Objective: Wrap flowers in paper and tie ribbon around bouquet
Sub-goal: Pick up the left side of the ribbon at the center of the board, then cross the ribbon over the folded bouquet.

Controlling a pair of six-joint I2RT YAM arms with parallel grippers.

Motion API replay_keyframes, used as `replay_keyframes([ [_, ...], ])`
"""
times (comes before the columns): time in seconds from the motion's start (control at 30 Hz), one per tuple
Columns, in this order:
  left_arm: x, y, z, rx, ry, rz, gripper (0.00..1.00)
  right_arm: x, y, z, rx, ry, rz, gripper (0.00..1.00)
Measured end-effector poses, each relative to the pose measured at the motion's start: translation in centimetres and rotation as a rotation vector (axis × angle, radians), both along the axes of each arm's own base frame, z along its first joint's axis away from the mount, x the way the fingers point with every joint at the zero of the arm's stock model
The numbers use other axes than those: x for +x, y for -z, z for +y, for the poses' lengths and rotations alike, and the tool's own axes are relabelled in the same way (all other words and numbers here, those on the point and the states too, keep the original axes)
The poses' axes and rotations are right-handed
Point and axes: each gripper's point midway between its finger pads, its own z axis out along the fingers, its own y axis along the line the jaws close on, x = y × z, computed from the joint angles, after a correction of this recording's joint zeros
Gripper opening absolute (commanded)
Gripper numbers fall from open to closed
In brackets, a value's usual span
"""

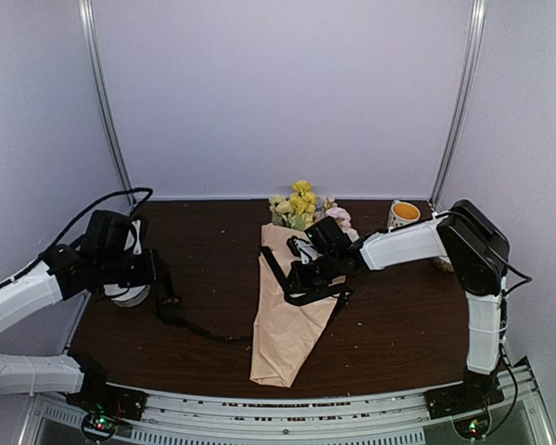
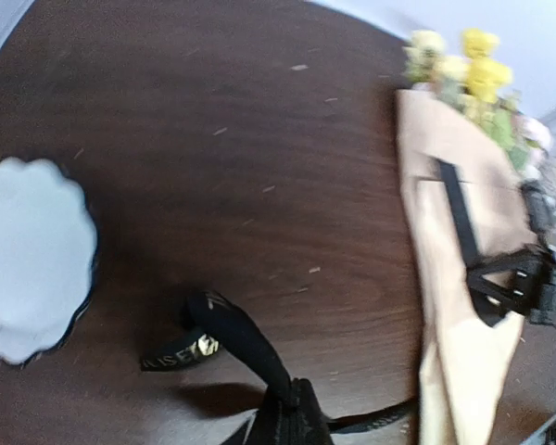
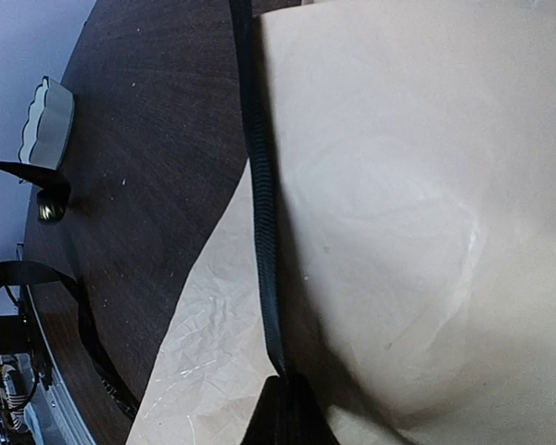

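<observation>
As seen from the top external camera, the bouquet (image 1: 283,315) lies mid-table on the dark wood table (image 1: 398,315), with its narrow tip toward the arm bases and its wide end away. The flowers (image 1: 301,202) stick out of the wide end: yellow, cream, pink. The right gripper (image 1: 304,271) sits over the cone's upper half, jaws closed on the ribbon (image 1: 273,271), which crosses the cone there in black bands. The left gripper (image 1: 170,304) is raised over the table, well left of the bouquet and just beside a white scalloped dish (image 1: 128,295). A dark strand runs along the table from it to the cone's left edge. A mug (image 1: 403,214) with an orange inside stands far right, near the blossoms but apart from them.

Left wrist view: the left gripper (image 2: 287,413) is pinched tight on the ribbon (image 2: 232,334) at the bottom edge. The ribbon rises from the fingertips and folds over, with pale lettering visible on the folded part. Dish (image 2: 28,269) at left. Bouquet (image 2: 445,306) at right, flowers (image 2: 477,69) at its top. A black band runs down the cone, with the right gripper (image 2: 537,283) over it. That side is blurred.

Right wrist view: the right gripper (image 3: 283,413) is closed on the ribbon (image 3: 262,213), which runs taut from the fingertips up across the paper (image 3: 408,185) to the top edge. The paper is crinkled and fills most of the frame. Table (image 3: 139,158) at left, dish (image 3: 46,119) edge-on beyond.
</observation>
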Motion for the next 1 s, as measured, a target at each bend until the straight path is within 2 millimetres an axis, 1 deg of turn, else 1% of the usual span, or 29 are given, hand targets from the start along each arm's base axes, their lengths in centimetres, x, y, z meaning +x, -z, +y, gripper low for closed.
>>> replay_keyframes([
  [0.07, 1.5, -4.0, -4.1, -0.022, 0.168, -0.092, 0.0, 0.0, -0.1, 0.0, 0.012, 0.002, 0.013, 0.0],
  [0.13, 3.3, -8.3, -9.3, -0.056, 0.35, -0.186, 0.0, 0.1, -0.2, 0.0, 0.025, 0.008, 0.026, 0.0],
  [0.17, 3.9, -10.0, -11.8, -0.081, 0.43, -0.231, 0.0, 0.1, -0.3, 0.0, 0.034, 0.008, 0.031, 0.0],
  [0.2, 4.3, -12.1, -14.9, -0.121, 0.532, -0.283, 0.0, 0.2, -0.5, 0.1, 0.044, 0.011, 0.034, 0.0],
  [0.27, 4.2, -14.8, -19.8, -0.208, 0.697, -0.363, 0.0, 0.4, -0.8, 0.2, 0.066, 0.018, 0.043, 0.01],
  [0.33, 3.8, -15.8, -23.1, -0.274, 0.816, -0.401, 0.0, 0.6, -1.0, 0.2, 0.09, 0.028, 0.051, 0.06],
  [0.4, 3.8, -15.5, -25.2, -0.308, 0.892, -0.404, 0.0, 0.7, -1.1, 0.2, 0.109, 0.038, 0.059, 0.11],
  [0.43, 4.0, -14.9, -25.9, -0.315, 0.914, -0.396, 0.0, 0.8, -1.2, 0.1, 0.117, 0.043, 0.063, 0.13],
  [0.5, 4.8, -13.2, -27.1, -0.321, 0.939, -0.362, 0.0, 1.0, -1.4, 0.1, 0.128, 0.052, 0.068, 0.18],
  [0.6, 5.8, -9.6, -28.2, -0.31, 0.947, -0.285, 0.0, 1.4, -1.8, 0.1, 0.153, 0.064, 0.071, 0.22],
  [0.7, 6.5, -6.2, -28.6, -0.284, 0.933, -0.215, 0.0, 1.8, -2.3, 0.0, 0.183, 0.076, 0.074, 0.25],
  [0.77, 6.8, -4.9, -28.7, -0.273, 0.925, -0.188, 0.0, 1.8, -2.7, -0.4, 0.195, 0.09, 0.08, 0.28],
  [0.87, 7.3, -3.5, -28.6, -0.258, 0.909, -0.163, 0.0, 1.8, -3.9, -1.0, 0.216, 0.109, 0.076, 0.32],
  [1.0, 8.5, -1.7, -28.8, -0.242, 0.887, -0.135, 0.0, 2.1, -6.7, -1.5, 0.254, 0.132, 0.043, 0.33],
])
